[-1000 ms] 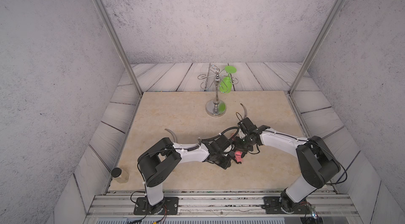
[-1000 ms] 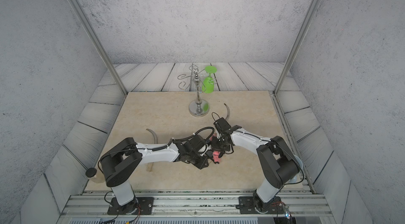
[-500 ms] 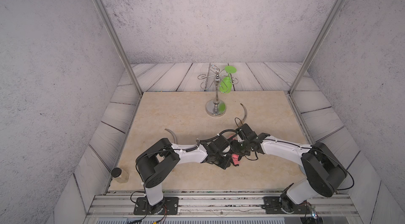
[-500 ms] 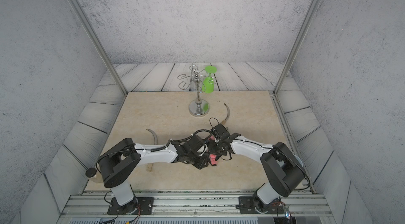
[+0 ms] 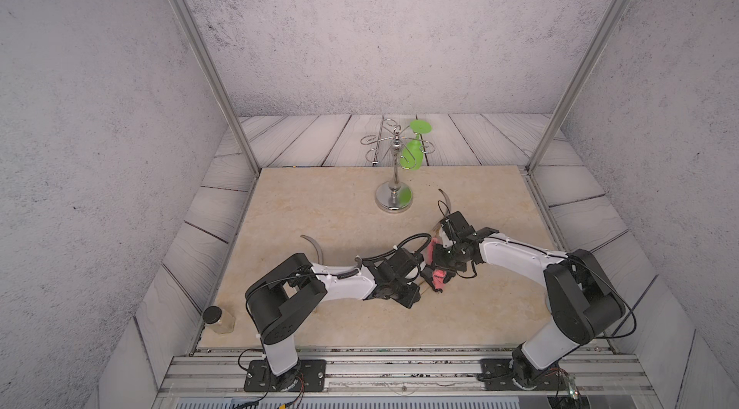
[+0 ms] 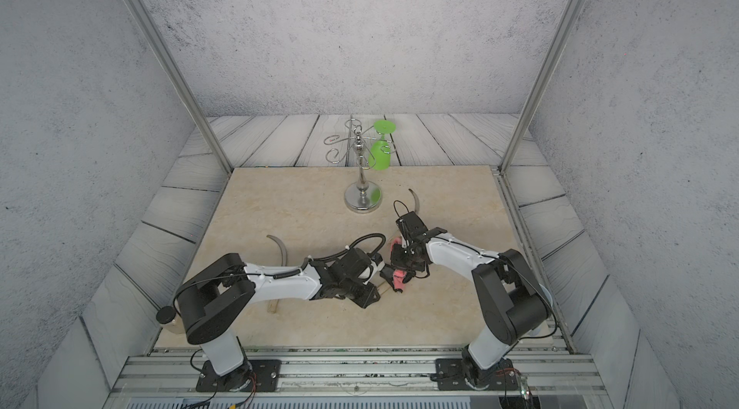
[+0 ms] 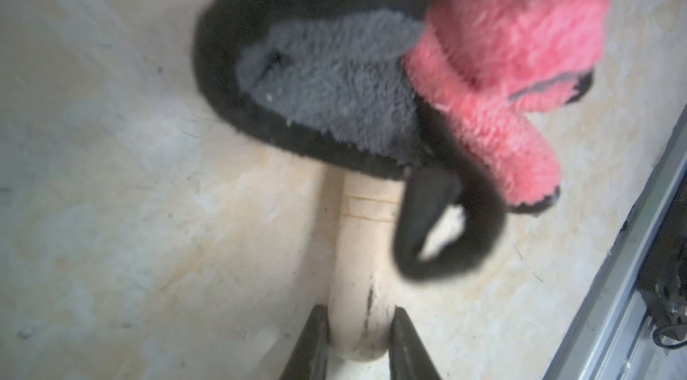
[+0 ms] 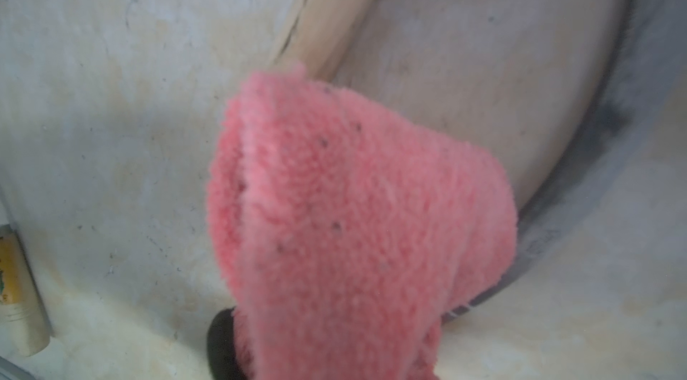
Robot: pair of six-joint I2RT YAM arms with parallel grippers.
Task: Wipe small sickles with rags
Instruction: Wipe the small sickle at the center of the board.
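My left gripper (image 7: 358, 326) is shut on the butt end of a pale wooden sickle handle (image 7: 366, 244) that lies on the table. In both top views it sits at mid-table (image 5: 418, 287). The pink rag (image 8: 357, 218) with its black strap (image 7: 446, 248) drapes over that handle. My right gripper (image 5: 439, 265) is shut on the rag, and the cloth hides its fingers. A dark curved blade (image 8: 594, 129) runs beside the rag. A sickle blade (image 5: 447, 197) shows behind the right wrist. Another small sickle (image 6: 280, 249) lies to the left, its handle partly under the left arm.
A chrome wire-armed stand (image 5: 394, 195) holding a green goblet (image 5: 412, 151) stands at the back of the beige mat (image 5: 320, 195). A small jar with a black lid (image 5: 218, 319) sits on the mat's front left corner. A yellow-labelled handle (image 8: 16, 285) lies well left of the rag.
The right gripper slid the rag a little toward the front along the sickle, then back toward the rear. The left arm has held still on the handle.
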